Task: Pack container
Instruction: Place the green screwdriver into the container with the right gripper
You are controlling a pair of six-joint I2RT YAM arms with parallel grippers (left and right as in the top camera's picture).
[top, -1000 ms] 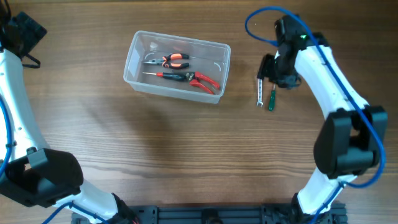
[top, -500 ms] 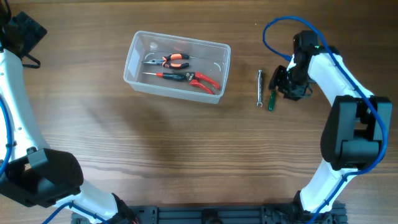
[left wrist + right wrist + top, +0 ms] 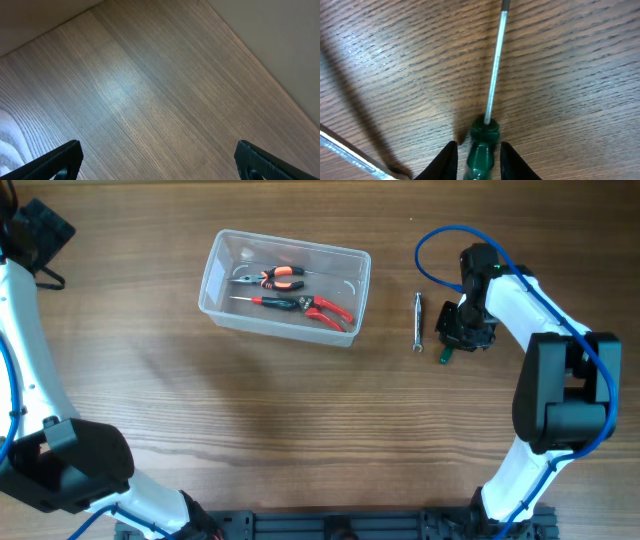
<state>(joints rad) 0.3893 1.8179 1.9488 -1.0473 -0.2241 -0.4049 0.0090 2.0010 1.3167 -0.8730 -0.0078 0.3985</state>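
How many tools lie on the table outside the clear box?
2. A slim silver tool lies right of the box; a green-handled screwdriver lies just right of that, its handle between the jaws of the right arm. The arm may hide more.

Tools I see: green-handled steel screwdriver (image 3: 484,132) lying near slim silver metal wrench (image 3: 418,321), apart.
Under them: brown wood-grain tabletop (image 3: 300,420).

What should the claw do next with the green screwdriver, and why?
Probably squeeze shut. The right claw straddles the green screwdriver at its handle without touching it yet, and the tool lies on the table, outside the container.
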